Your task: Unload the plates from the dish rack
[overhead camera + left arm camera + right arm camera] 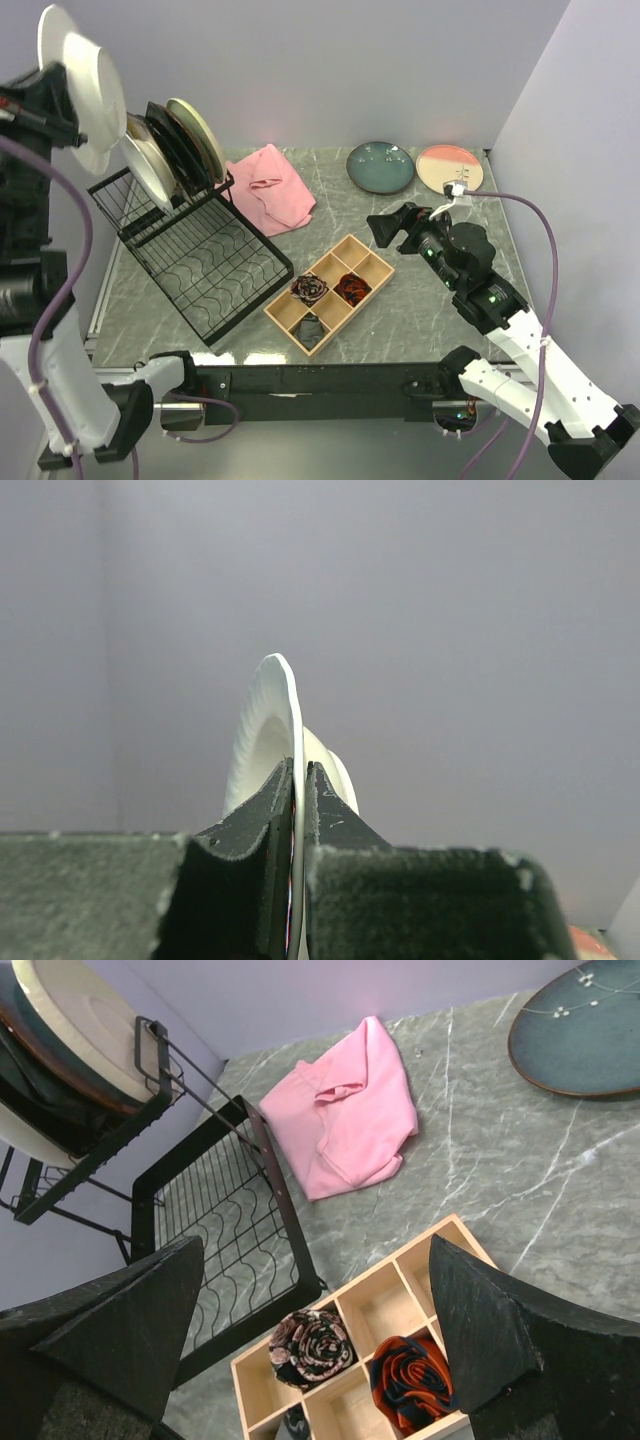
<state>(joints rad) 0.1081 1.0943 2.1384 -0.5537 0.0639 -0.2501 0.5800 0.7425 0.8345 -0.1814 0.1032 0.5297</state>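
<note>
Left fingers (284,790): closed almost fully, clamped on the rim of a white plate (85,85); in the left wrist view the plate stands edge-on between the two fingers, its rim rising above their tips. In the top view the plate is held high at the far left, above and to the left of the dish rack (215,265), clear of it and of the table (400,310).

Right fingers (392,228): spread wide, holding nothing; they hang over the right half of the table, pointing left, near the teal plate (380,166) but not touching it.

Dish rack: on the left half of the table; several plates (180,150) stand on edge, packed together at its far-left end against the raised grid; a white one is nearest the left, dark ones in the middle, a cream-green one on the right; the exact count cannot be told; the wavy-wire base nearer the camera holds no plate.

Teal plate and pink-cream plate (449,168): flat on the table at the far right, side by side, just apart.

Pink cloth (275,185): crumpled, between rack and teal plate; wooden tray (330,292): near centre, beside the rack.
</note>
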